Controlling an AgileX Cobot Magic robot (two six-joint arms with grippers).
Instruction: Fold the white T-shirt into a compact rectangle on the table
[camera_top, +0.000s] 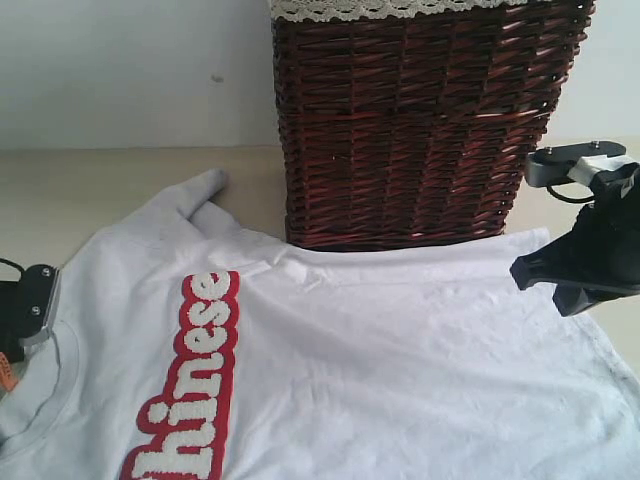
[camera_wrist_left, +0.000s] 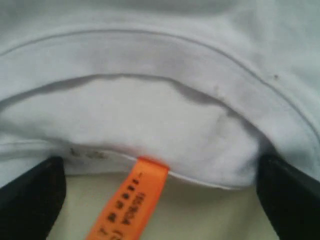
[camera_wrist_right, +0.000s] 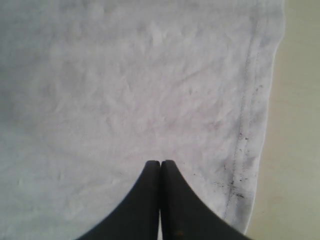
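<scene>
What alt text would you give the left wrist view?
The open left hand has the shirt collar between its two black fingers. An orange label hangs from the neckline over the cream table.

— What do we see of our left hand (camera_top: 32, 300)?
— A black block edged by a grey metal plate (camera_top: 45, 292), two small screws in it, and a thin black cable (camera_top: 10, 265) beside it.
— And our right hand (camera_wrist_right: 160, 172)?
— Smooth matte black fingers (camera_wrist_right: 142, 210) tapering to narrow tips. Above sits a grey bracket (camera_top: 575, 160) with small screws, and a black lead (camera_top: 565, 192) curves under it.
</scene>
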